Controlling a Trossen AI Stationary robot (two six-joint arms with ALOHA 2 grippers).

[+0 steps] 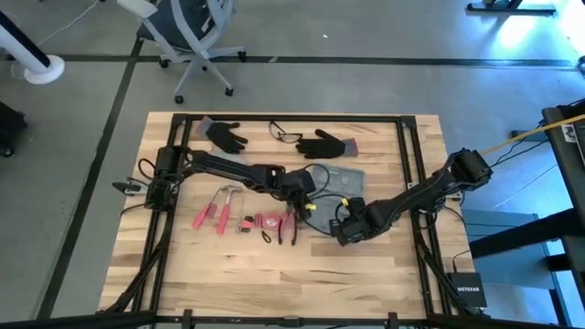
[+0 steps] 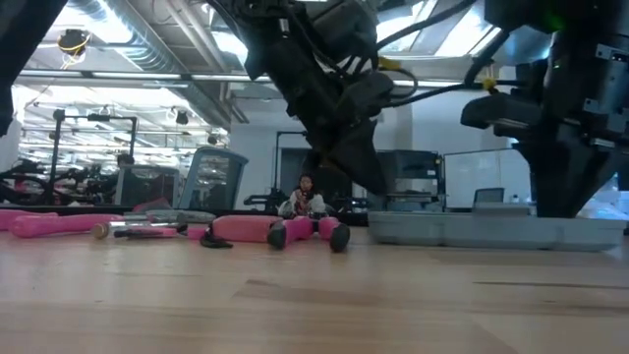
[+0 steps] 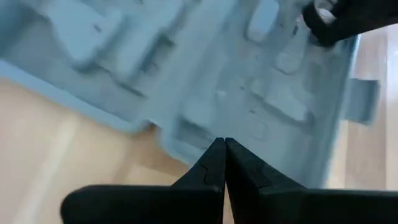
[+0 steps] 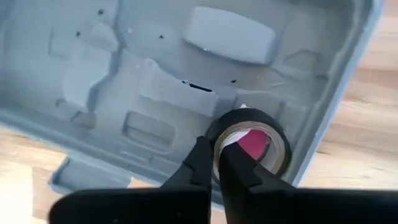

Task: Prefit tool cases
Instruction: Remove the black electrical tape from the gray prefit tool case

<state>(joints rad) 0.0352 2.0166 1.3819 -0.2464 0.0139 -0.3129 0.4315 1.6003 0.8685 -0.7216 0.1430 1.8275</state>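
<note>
Tool case (image 1: 340, 180) open on table (image 1: 183, 265) beside red-handled tools (image 1: 265, 224), both grippers at case edge, left gripper (image 3: 222, 163) jaws together over case rim, right gripper (image 4: 214, 165) clamped on black tape roll (image 4: 250, 138) in case tray.

The right gripper (image 4: 214, 163) sits pinched on the wall of a tape roll (image 4: 249, 140) inside the open tool case (image 4: 155, 81), whose raised rim hems it in on the near side. The left gripper (image 3: 224, 155), its 2 fingers together, hovers over the case's opposite edge. Beyond it, red-handled tools (image 1: 219, 215) crowd the table (image 1: 274, 274); bare wood lies nearer the front edge.
</note>
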